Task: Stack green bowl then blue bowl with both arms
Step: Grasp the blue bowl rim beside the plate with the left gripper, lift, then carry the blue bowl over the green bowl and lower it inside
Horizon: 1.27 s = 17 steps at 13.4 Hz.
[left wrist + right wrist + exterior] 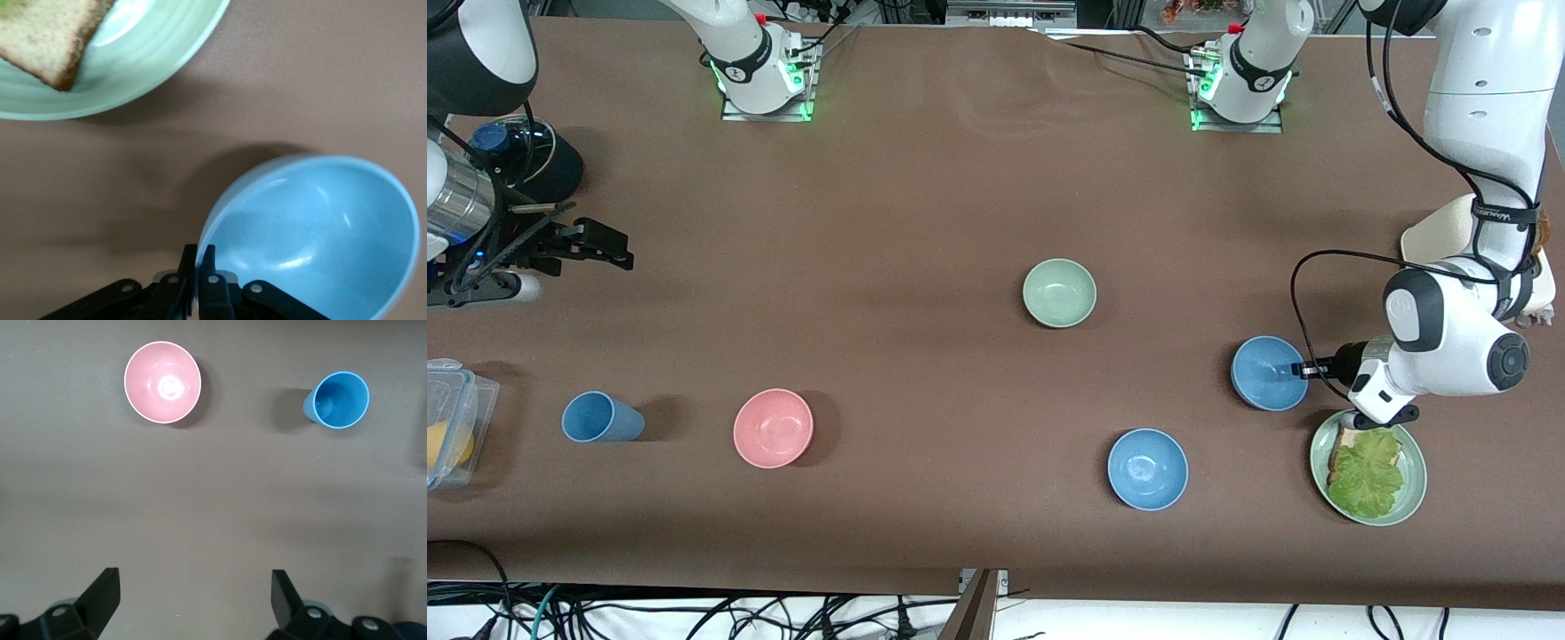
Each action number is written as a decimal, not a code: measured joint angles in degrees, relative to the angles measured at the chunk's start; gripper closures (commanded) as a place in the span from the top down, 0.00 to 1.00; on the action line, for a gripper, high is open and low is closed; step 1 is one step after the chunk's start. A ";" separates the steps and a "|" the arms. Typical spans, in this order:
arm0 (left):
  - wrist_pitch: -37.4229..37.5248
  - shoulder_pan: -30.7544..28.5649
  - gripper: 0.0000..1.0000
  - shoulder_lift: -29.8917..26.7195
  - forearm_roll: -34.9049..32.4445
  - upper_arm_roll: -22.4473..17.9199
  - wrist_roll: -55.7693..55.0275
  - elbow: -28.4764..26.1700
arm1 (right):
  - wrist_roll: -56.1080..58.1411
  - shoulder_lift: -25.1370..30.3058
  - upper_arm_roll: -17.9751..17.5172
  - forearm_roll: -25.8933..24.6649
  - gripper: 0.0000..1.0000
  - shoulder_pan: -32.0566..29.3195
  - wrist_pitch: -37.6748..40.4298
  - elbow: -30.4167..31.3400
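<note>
Nearest the front camera sit a second blue bowl (1147,468) and the green plate (1412,493) with toast and lettuce; neither is touched. Scanning from the right arm's end: right gripper (578,244) hangs with fingers spread wide and empty over bare table, waiting; blue cup (600,418) and pink bowl (773,428) lie beneath its wrist view. Green bowl (1059,292) stands alone mid-table, empty, nothing stacked in it. Toward the left arm's end, left gripper (1303,371) is pinched tight on the rim of the blue bowl (1268,373), which rests just beside the plate. Judgement: grasp made, lift not evident; carry and placement into the green bowl remain.
</note>
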State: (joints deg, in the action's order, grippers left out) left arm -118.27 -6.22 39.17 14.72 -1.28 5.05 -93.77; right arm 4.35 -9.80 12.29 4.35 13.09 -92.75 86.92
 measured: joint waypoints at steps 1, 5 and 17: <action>2.32 -0.46 0.00 -0.18 0.01 -0.16 0.04 0.96 | 0.04 0.00 -0.01 0.00 1.00 0.00 -0.01 -0.02; 19.62 -2.28 0.00 -4.47 0.55 0.09 -0.08 8.85 | 1.06 -0.03 -0.01 0.00 1.00 -0.01 -0.03 -0.11; 11.60 10.21 0.00 -9.06 2.91 17.82 -30.31 0.85 | 3.11 -0.05 0.03 0.00 1.00 -0.57 -0.04 -0.16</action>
State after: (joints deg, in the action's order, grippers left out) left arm -106.67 3.99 30.11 17.63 16.54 -25.26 -92.92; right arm 7.45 -9.85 12.32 4.34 12.52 -92.78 86.76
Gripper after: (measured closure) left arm 0.952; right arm 0.000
